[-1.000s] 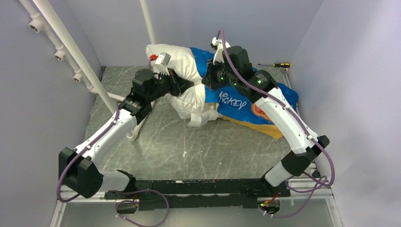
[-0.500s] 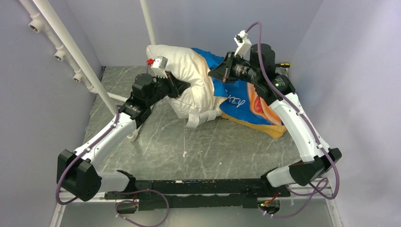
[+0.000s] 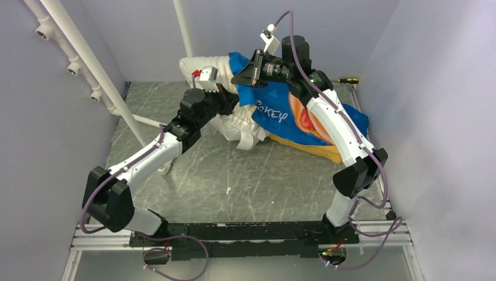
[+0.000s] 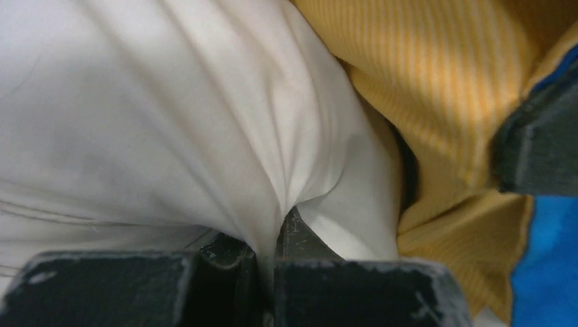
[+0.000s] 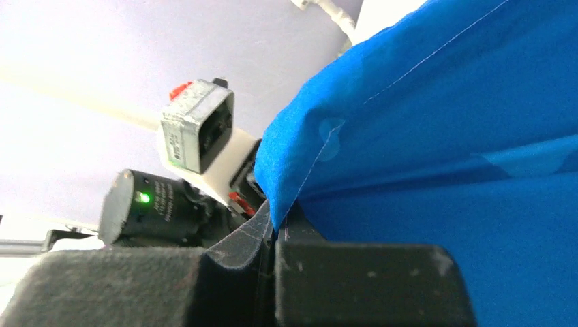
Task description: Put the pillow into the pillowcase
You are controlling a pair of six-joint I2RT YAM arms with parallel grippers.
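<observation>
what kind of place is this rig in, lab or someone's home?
Most likely a lab robot cell, not a home: plain panel walls box in a marble-patterned table, a white pipe frame stands on the left, and a screwdriver lies at the far edge.

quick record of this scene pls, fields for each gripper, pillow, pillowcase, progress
left gripper: shut, pinching a fold of the pillow
right gripper: shut on the blue hem of the pillowcase, raised
pillow: part under the case, white end bare by the left gripper
pillowcase: blue side up, yellow below
table: grey marble, screwdriver at far right
progress: pillow not fully in
</observation>
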